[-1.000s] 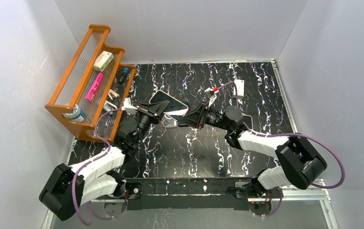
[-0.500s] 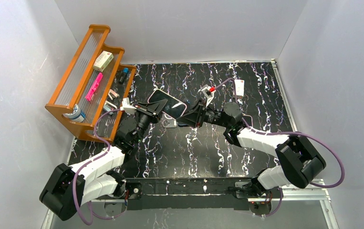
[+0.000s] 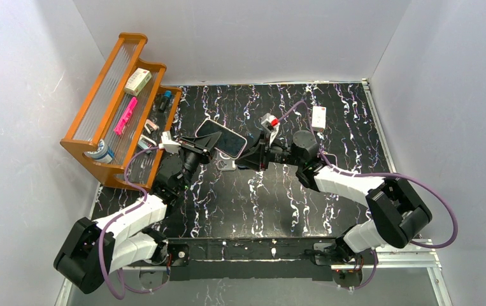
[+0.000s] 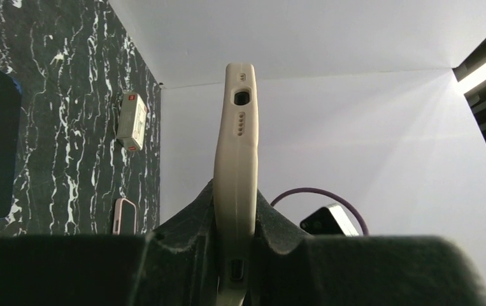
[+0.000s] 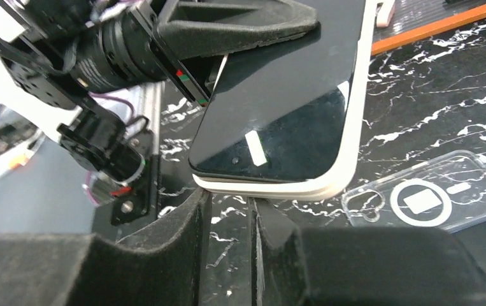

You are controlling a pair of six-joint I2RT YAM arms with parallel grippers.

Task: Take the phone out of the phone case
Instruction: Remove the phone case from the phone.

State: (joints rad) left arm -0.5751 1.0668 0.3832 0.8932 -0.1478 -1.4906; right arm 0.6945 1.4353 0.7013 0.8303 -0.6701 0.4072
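Right gripper (image 3: 251,155) has moved a bit left and down vs a second ago, with its wrist turned partway. Phone has shifted a bit left and back, away from the arm bases. Left gripper (image 3: 206,140) is clamped on the phone, which sits fully in its cream case (image 4: 235,146). Left wrist view shows that case edge-on and upright, pinched between the two fingers (image 4: 189,223), port cutouts visible along the edge. Phone is held off the table (image 3: 259,210), tilted, screen up, between the two grippers and just right of the shelf (image 3: 133,39). Right wrist view shows the black screen with the cream rim around it and one left-arm finger lying across the screen's far end. Right gripper's jaws sit just below the phone's near edge with a narrow gap between them. Bare table shows through the gap and nothing is in it. Can't tell whether the tips touch the cream case. Clear case (image 5: 425,199) lies flat on the table just beside the phone's near corner. White box (image 3: 318,117) sits farther back on the right, well apart.
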